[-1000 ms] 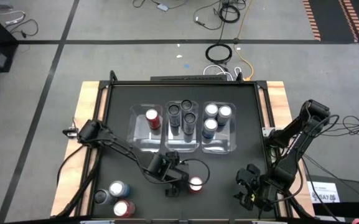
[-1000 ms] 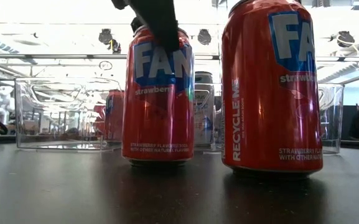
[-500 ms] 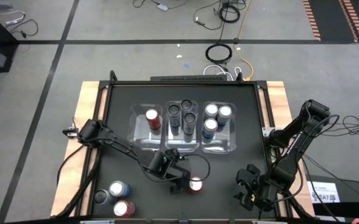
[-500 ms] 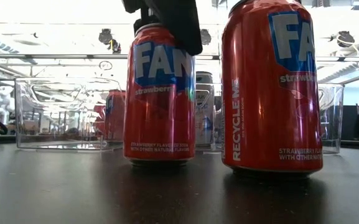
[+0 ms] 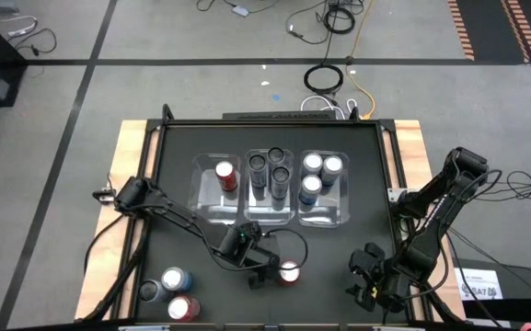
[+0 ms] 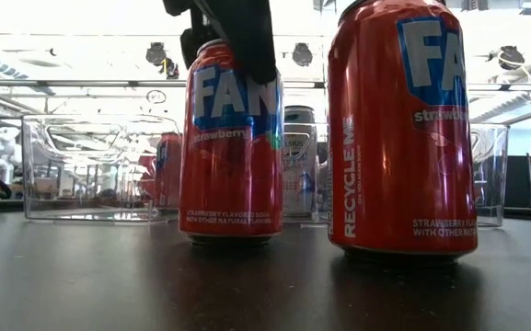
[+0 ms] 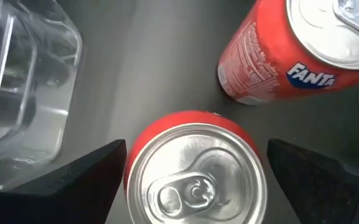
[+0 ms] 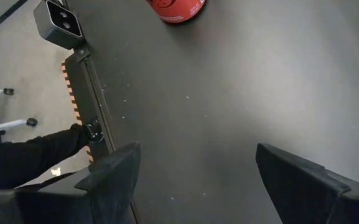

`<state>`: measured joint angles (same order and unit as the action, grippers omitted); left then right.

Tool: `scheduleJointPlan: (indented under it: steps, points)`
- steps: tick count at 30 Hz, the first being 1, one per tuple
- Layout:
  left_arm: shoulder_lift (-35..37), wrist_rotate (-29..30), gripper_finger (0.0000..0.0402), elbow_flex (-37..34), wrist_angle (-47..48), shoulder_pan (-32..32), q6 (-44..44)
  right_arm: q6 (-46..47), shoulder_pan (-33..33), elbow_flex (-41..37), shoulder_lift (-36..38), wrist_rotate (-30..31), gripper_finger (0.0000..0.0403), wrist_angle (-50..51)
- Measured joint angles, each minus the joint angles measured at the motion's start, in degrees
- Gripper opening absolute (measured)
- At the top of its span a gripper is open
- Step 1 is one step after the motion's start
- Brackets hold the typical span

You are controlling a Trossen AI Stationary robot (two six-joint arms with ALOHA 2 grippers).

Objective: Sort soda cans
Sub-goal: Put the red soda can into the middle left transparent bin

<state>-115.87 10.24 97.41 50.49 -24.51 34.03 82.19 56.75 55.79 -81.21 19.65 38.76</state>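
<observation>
A red Fanta can (image 7: 195, 171) with a silver top stands upright on the black table. My left gripper (image 7: 196, 152) is open above it, one finger on each side of its top. In the high view that gripper (image 5: 262, 268) covers this can. A second red can (image 7: 291, 50) stands just beyond it, toward the table's right (image 5: 290, 272). In the low view the nearer red can (image 6: 398, 129) looks large and the can under the gripper (image 6: 233, 147) smaller. My right gripper (image 5: 366, 276) waits open near the table's near right corner. My left gripper comes down from above at the red can's upper rim (image 7: 135, 155). One finger (image 7: 89, 180) stands close beside it and the other finger (image 7: 316, 180) stands on the opposite side. I cannot tell whether either finger touches the can. The can stands on the table.
Three clear bins sit mid-table: the left one (image 5: 208, 207) holds a red can (image 5: 225, 173), the middle one dark cans (image 5: 272, 170), the right one silver-blue cans (image 5: 318, 175). More cans (image 5: 175, 279) stand at the near left corner. The second red can stands between the grippers.
My left gripper swung a little toward the table's right and then back left above the red can. In the low view the can shifted slightly right and then left on the table, and its label turned a bit. The right arm kept still.
</observation>
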Motion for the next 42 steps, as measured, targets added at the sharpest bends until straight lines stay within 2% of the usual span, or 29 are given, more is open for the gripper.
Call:
scheduleJointPlan:
  steps: [5,12,15,21,32,36,42]
  points:
    - [0.00,-0.20,0.0390,-0.02,-0.05,0.08,0.17,-0.39,0.00,0.00,0.00,-0.01,0.0311,-0.48]
    - [0.00,-0.33,0.0327,-0.02,-0.10,0.20,0.15,-0.95,0.00,0.00,0.00,0.01,0.0311,-0.46]
    - [0.00,-0.89,0.0312,-0.02,0.01,0.19,0.17,-1.73,0.00,0.00,0.00,0.01,0.0311,-0.46]
    - [0.00,-3.50,0.0318,1.24,2.14,0.30,2.69,-3.06,0.00,0.00,0.00,0.01,0.0311,-0.44]
    - [2.56,-5.51,0.0320,6.12,18.07,1.34,11.07,-4.87,-0.20,0.00,-0.01,0.30,0.0311,-0.13]
    - [6.46,-3.95,0.0320,6.12,20.81,1.25,15.29,-4.90,-0.46,0.02,-0.02,0.36,0.0311,0.07]
    - [15.25,3.68,0.0320,6.25,27.60,1.03,19.30,-4.87,-1.34,0.02,-0.02,0.31,0.0311,0.33]
